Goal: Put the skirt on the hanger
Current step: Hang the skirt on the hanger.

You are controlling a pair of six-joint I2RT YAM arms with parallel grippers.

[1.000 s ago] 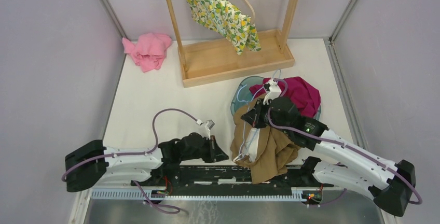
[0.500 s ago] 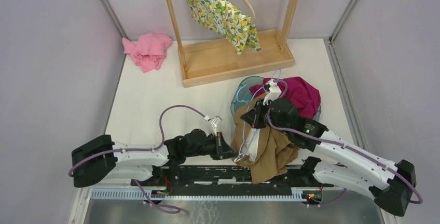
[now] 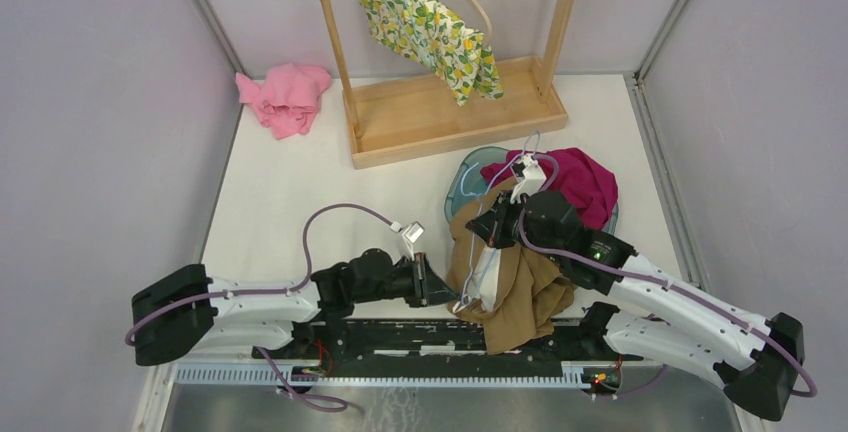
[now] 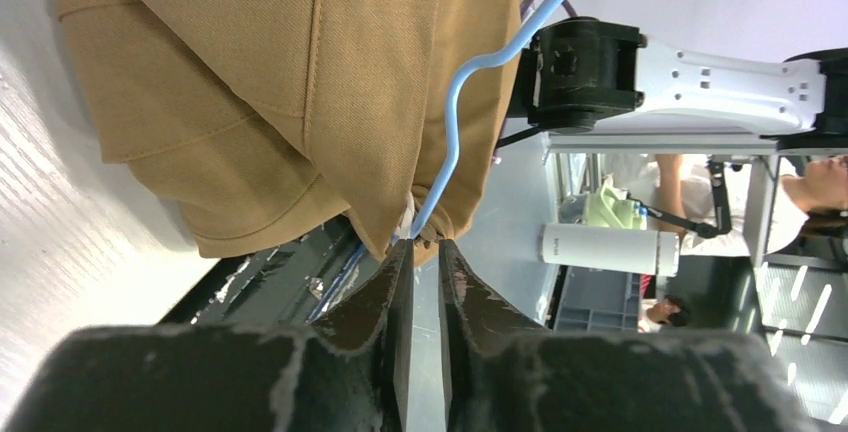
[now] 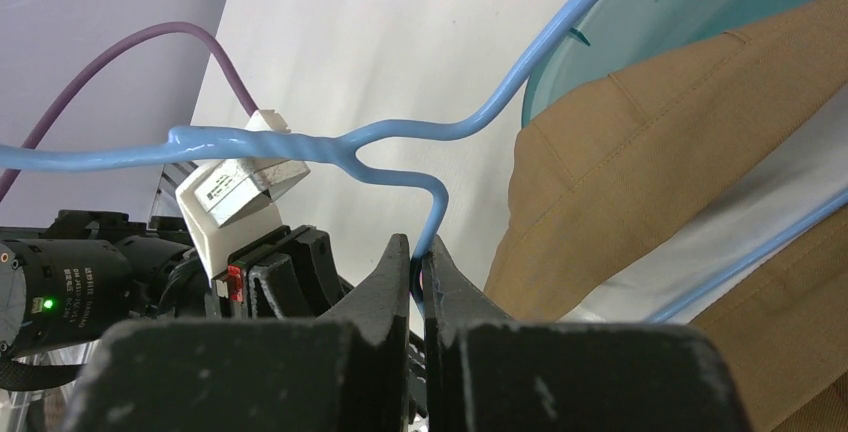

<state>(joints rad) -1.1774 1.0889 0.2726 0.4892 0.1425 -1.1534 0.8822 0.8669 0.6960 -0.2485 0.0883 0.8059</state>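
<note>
Beginning with the right wrist view, the right tool [image 5: 415, 252] is seen clamped on the light-blue wire hanger [image 5: 400, 132] just below its twisted neck, with the tan woven skirt [image 5: 620, 152] draped over the frame.

At the left wrist, the left tool [image 4: 420, 247] is parted by a slit, with the hanger's corner and the hem at its tips; a grip cannot be confirmed.

From above, the skirt is judged mostly hung but bunched. A teal basin [image 3: 462, 177] and a magenta cloth [image 3: 580, 182] crowd the white surface [image 3: 300, 182] behind it.

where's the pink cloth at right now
In the top view the pink cloth lies crumpled at the far left of the table, just left of the wooden rack.
</note>
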